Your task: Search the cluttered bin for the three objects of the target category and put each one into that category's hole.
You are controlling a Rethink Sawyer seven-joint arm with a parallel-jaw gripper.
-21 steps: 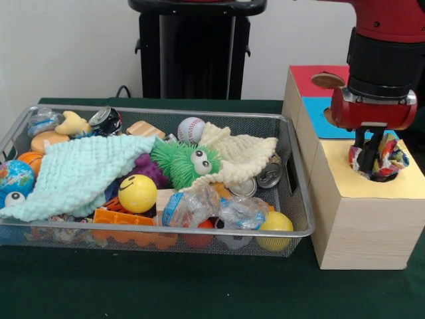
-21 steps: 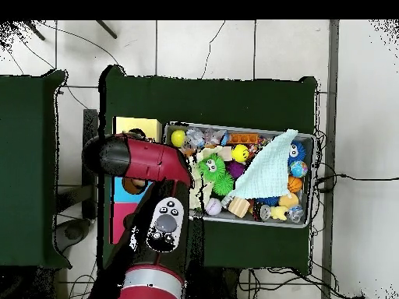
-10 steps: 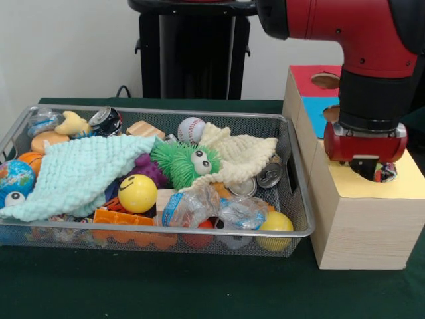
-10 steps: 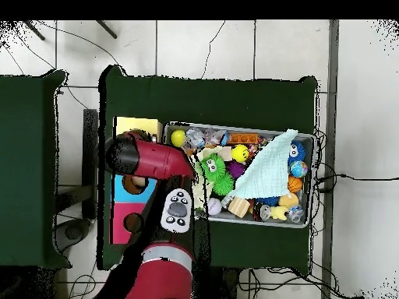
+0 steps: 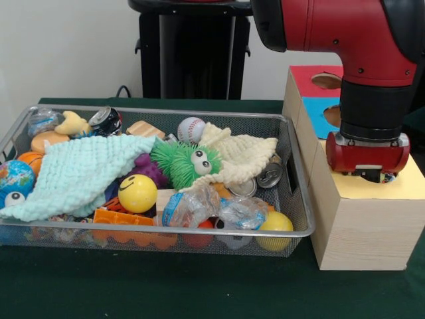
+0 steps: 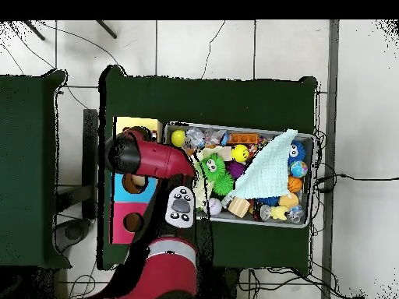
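Bin (image 5: 292, 173) beside box (image 5: 362, 222); no legible writing.

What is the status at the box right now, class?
Hand down at the yellow section's hole, grip hidden. Colourful bundle barely showing at the hole. Bin full of clutter; nothing blocking the box.

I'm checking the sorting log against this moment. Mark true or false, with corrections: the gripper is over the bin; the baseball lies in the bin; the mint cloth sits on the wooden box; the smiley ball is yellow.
1. False: the gripper is down at the yellow section of the wooden box, not over the bin.
2. True: the baseball lies in the bin.
3. False: the mint cloth is draped over toys in the bin.
4. True: the smiley ball is yellow.
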